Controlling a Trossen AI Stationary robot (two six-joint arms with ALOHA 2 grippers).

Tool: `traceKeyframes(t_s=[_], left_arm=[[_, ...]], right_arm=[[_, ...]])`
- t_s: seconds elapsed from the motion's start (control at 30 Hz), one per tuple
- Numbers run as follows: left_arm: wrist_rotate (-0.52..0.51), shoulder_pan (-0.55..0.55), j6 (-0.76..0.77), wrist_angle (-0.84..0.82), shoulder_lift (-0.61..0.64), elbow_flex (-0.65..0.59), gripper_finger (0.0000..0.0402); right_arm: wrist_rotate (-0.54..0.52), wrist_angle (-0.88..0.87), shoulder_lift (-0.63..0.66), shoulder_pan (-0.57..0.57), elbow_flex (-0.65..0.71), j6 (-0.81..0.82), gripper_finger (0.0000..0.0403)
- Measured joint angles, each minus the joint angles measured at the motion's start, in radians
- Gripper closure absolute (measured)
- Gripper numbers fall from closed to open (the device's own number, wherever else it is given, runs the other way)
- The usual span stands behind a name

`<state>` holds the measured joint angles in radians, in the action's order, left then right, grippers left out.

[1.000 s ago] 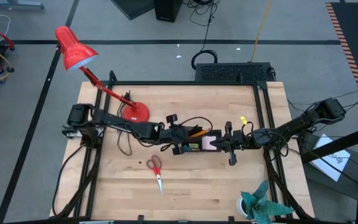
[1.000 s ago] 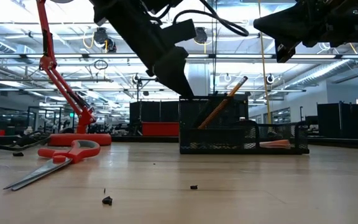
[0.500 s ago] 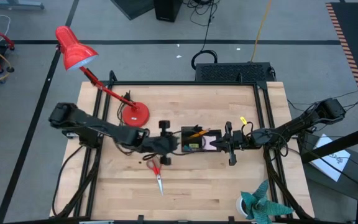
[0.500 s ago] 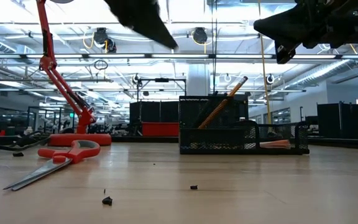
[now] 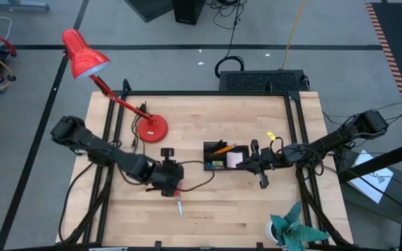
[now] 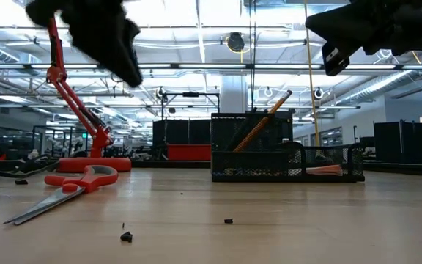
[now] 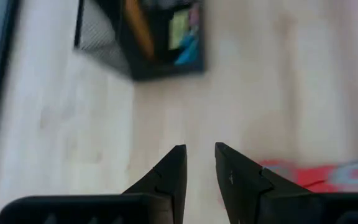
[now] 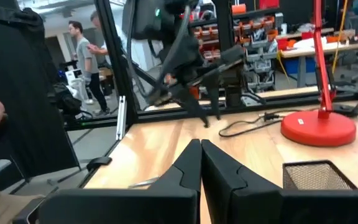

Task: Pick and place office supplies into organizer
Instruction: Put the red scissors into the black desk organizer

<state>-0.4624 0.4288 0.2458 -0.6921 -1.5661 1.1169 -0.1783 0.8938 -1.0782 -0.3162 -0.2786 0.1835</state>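
While the scissors (image 5: 178, 200) lie flat on the table (image 5: 243, 216), red handles toward the lamp base (image 5: 151, 126) in the low view and blades toward the front edge, our left gripper (image 5: 169, 183) hangs directly over their handles, its arm stretched low across the table from the left side. Its fingers (image 7: 169, 176) stand a little apart, holding nothing, and a blurred patch of red shows just beside them in the wrist view. We count one pair of scissors. The organizer (image 5: 225, 156) sits near the table's middle, well apart from the scissors; in it we see one orange pencil (image 6: 267, 119) leaning upright in the tall compartment, one pale pink pad (image 5: 234, 160) in the low part, and a small bluish and yellow patch (image 7: 183, 41) that we cannot resolve further. Our right gripper (image 5: 249, 159) hovers above the organizer's right end, the arm reaching in level from the right, fingers (image 8: 189, 168) pressed nearly together on nothing. One yellow piece (image 5: 272, 135) is fixed to that arm's cable. Two people (image 8: 82, 56) stand in the room beyond.
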Motion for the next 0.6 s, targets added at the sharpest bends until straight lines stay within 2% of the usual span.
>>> traceKeyframes(t_s=[0.1, 0.23, 0.37, 0.6], left_arm=[[-0.076, 0.039, 0.005, 0.038, 0.008, -0.105, 0.0309], [-0.142, 0.079, 0.03, 0.256, 0.037, -0.263, 0.0309], [-0.156, 0.119, 0.027, 0.531, 0.098, -0.417, 0.0309], [-0.212, 0.164, 0.037, 0.895, 0.197, -0.637, 0.0309]], right_arm=[[0.0, -0.042, -0.008, -0.003, -0.024, -0.003, 0.0399], [-0.005, -0.112, -0.026, -0.049, -0.085, -0.082, 0.0399], [-0.061, -0.12, -0.058, -0.083, -0.128, -0.129, 0.0399], [-0.055, -0.187, -0.153, -0.08, -0.197, -0.086, 0.0399]])
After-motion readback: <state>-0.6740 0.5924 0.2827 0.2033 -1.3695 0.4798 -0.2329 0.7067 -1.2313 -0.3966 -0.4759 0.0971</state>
